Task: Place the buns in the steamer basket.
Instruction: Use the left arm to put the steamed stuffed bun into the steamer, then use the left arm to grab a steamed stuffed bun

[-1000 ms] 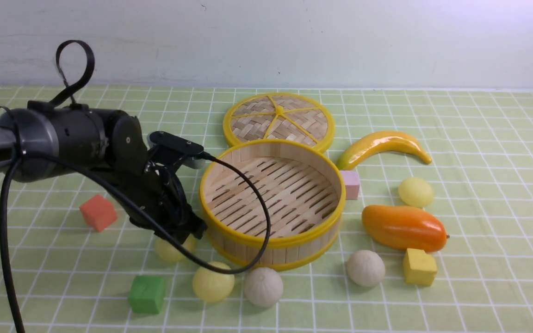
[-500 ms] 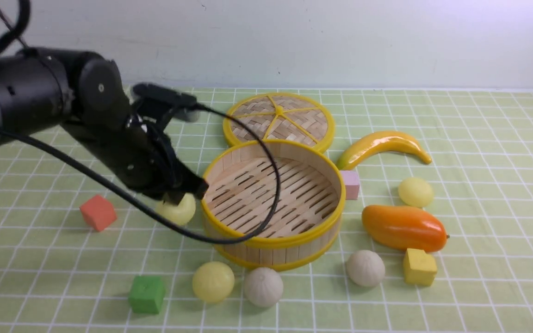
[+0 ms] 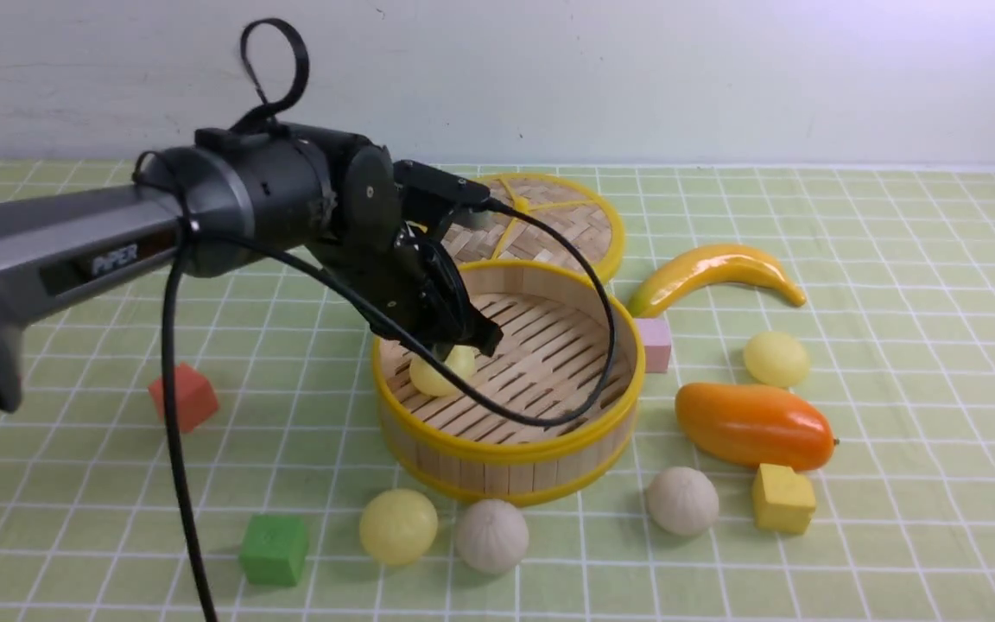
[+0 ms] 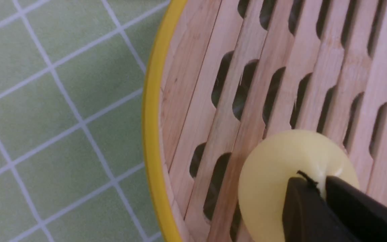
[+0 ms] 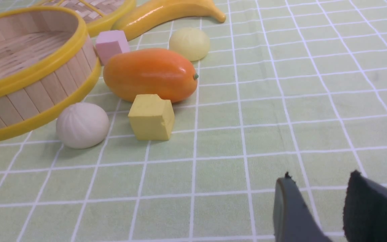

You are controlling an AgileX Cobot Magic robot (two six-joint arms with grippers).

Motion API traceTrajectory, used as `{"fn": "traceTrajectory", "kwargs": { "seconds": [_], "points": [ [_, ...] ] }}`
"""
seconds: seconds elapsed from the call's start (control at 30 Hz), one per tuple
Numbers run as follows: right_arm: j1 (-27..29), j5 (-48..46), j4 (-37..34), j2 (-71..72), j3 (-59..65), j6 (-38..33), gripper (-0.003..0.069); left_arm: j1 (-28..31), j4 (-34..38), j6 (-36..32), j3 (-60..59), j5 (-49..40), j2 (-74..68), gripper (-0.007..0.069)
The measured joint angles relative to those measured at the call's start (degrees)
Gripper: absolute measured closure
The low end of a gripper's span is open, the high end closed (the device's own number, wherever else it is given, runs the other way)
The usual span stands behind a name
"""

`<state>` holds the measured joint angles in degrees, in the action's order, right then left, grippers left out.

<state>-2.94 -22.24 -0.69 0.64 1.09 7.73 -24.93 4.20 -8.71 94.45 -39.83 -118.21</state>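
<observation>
The steamer basket (image 3: 506, 451) stands mid-table. My left gripper (image 3: 463, 344) is inside its near-left part, shut on a smooth pale yellow bun (image 3: 435, 375), low over the slatted floor. The left wrist view shows the fingertips pinching this bun (image 4: 270, 178) beside the yellow rim (image 4: 151, 134). On the cloth lie a pale yellow bun (image 3: 397, 525), a pleated bun (image 3: 491, 536), a second pleated bun (image 3: 681, 500) and another pale yellow bun (image 3: 776, 358). My right gripper (image 5: 321, 175) is open and empty over bare cloth, out of the front view.
The flat woven lid (image 3: 521, 225) lies behind the basket. A banana (image 3: 713, 272), a mango (image 3: 752, 425), a pink cube (image 3: 655, 344) and a yellow cube (image 3: 781, 498) are on the right. A red cube (image 3: 183, 397) and a green cube (image 3: 274, 549) are on the left.
My left gripper lifted the pale yellow bun off the cloth left of the basket, carried it right over the rim, and now holds it inside the basket.
</observation>
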Motion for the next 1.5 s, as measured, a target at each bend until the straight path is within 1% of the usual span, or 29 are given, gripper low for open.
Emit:
{"fn": "traceTrajectory", "kwargs": {
  "seconds": [0.1,0.13,0.2,0.23,0.27,0.3,0.33,0.37,0.4,0.47,0.5,0.53,0.57,0.6,0.63,0.7,0.8,0.83,0.87,0.93,1.0,1.13,1.2,1.23,1.27,1.33,1.43,1.5],
  "points": [
    [0.0,0.0,0.0,0.0,0.0,0.0,0.0418,0.0,-0.4,0.7,2.3,-2.1,-0.7,0.0406],
    [0.0,0.0,0.0,0.0,0.0,0.0,0.0418,0.0,-0.8,1.5,3.2,-2.9,-0.6,0.0355],
    [0.0,0.0,0.0,0.0,0.0,0.0,0.0418,0.0,-1.4,3.8,4.4,-4.1,-0.2,0.0277],
    [0.0,0.0,0.0,0.0,0.0,0.0,0.0418,0.0,-1.6,4.1,4.7,-4.5,0.0,0.0271],
    [0.0,0.0,0.0,0.0,0.0,0.0,0.0418,-0.1,-2.2,7.2,5.6,-6.9,1.5,0.0239],
    [0.0,0.0,0.0,0.0,0.0,0.0,0.0418,-0.1,-2.4,8.7,5.7,-8.1,3.0,0.0241],
    [0.0,0.0,0.0,0.0,0.0,0.0,0.0418,-0.1,-2.6,9.7,5.7,-10.0,4.9,0.026],
    [0.0,0.0,0.0,0.0,0.0,0.0,0.0418,-0.1,-2.6,10.8,5.4,-12.3,7.1,0.0305],
    [0.0,0.0,0.0,0.0,0.0,0.0,0.0418,-0.1,-2.5,10.9,4.9,-13.0,8.5,0.0334],
    [0.0,0.0,0.0,0.0,0.0,0.0,0.0418,-0.1,-1.3,10.5,1.1,-16.4,14.2,0.0467],
    [0.0,0.0,0.0,0.0,0.0,0.0,0.0418,-0.1,-1.2,10.5,0.6,-16.7,14.7,0.0467],
    [0.0,0.0,0.0,0.0,0.0,0.0,0.0418,-0.1,0.7,8.7,-4.3,-18.0,18.6,0.0582],
    [0.0,0.0,0.0,0.0,0.0,0.0,0.0418,-0.1,1.3,8.3,-5.8,-18.2,19.5,0.0593],
    [0.0,0.0,0.0,0.0,0.0,0.0,0.0418,-0.1,3.3,5.9,-10.4,-18.4,22.0,0.0638],
    [0.0,0.0,0.0,0.0,0.0,0.0,0.0418,-0.1,5.9,3.6,-15.9,-17.9,24.3,0.0638],
    [0.0,0.0,0.0,0.0,0.0,0.0,0.0418,-0.1,9.6,-0.9,-23.0,-16.1,26.3,0.0638],
    [0.0,0.0,0.0,0.0,0.0,0.0,0.0418,-0.1,12.6,-5.4,-28.1,-13.5,26.7,0.0638],
    [0.0,0.0,0.0,0.0,0.0,0.0,0.0418,-0.1,13.9,-8.6,-30.6,-11.3,26.5,0.0637],
    [0.0,0.0,0.0,0.0,0.0,0.0,0.0418,-0.1,14.1,-8.9,-30.9,-10.8,26.5,0.0637],
    [0.0,0.0,0.0,0.0,0.0,0.0,0.0418,-0.1,14.8,-10.7,-31.8,-7.4,25.6,0.0611],
    [0.0,0.0,0.0,0.0,0.0,0.0,0.0418,-0.1,15.1,-11.1,-31.9,-4.4,24.9,0.0567],
    [0.0,0.0,0.0,0.0,0.0,0.0,0.0418,-0.1,15.3,-12.5,-32.0,0.9,22.5,0.043],
    [0.0,0.0,0.0,0.0,0.0,0.0,0.0418,-0.1,15.3,-13.9,-32.0,2.4,21.2,0.0379],
    [0.0,0.0,0.0,0.0,0.0,0.0,0.0418,-0.1,15.3,-14.1,-32.0,2.4,21.2,0.0375],
    [0.0,0.0,0.0,0.0,0.0,0.0,0.0418,-0.1,15.3,-15.1,-32.0,3.2,20.3,0.0353],
    [0.0,0.0,0.0,0.0,0.0,0.0,0.0418,-0.1,15.5,-16.1,-32.0,4.0,18.9,0.0343],
    [0.0,0.0,0.0,0.0,0.0,0.0,0.0418,-0.1,15.5,-16.6,-32.0,4.8,17.9,0.0349],
    [0.0,0.0,0.0,0.0,0.0,0.0,0.0418,-0.1,15.5,-16.8,-32.0,5.6,16.7,0.0375]
  ]
}}
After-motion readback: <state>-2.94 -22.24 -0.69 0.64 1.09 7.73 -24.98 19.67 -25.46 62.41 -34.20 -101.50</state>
